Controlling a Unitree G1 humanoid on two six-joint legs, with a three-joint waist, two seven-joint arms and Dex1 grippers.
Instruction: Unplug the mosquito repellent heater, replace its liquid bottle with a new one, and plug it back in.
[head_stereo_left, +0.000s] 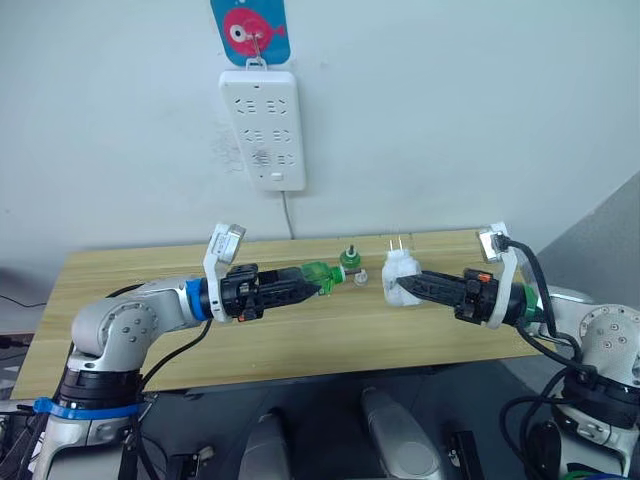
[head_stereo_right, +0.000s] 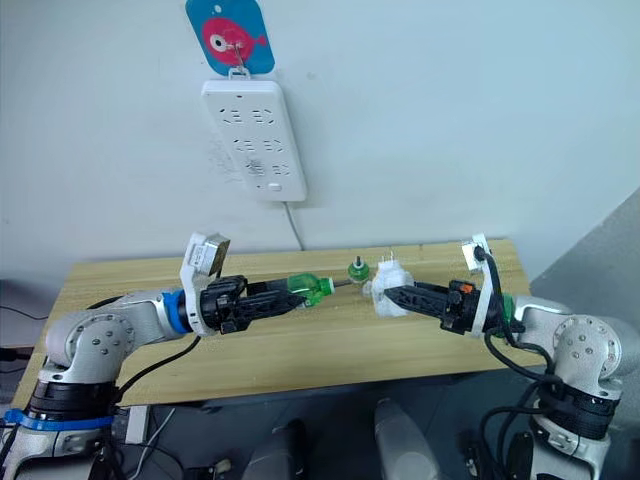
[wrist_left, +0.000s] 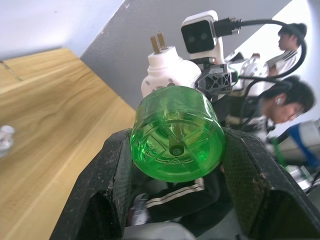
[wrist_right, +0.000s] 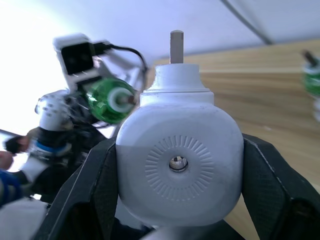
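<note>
My left gripper is shut on a green liquid bottle, held on its side above the wooden table. In the left wrist view the bottle's base faces the camera between the black fingers. Its neck points at the mosquito repellent heater. My right gripper is shut on that white heater, prongs up, a short gap from the bottle. A second green bottle stands on the table behind the gap.
A white power strip hangs on the wall above the table's back edge, its cord running down. A small clear cap lies on the table below the gap. People sit in the background of the left wrist view.
</note>
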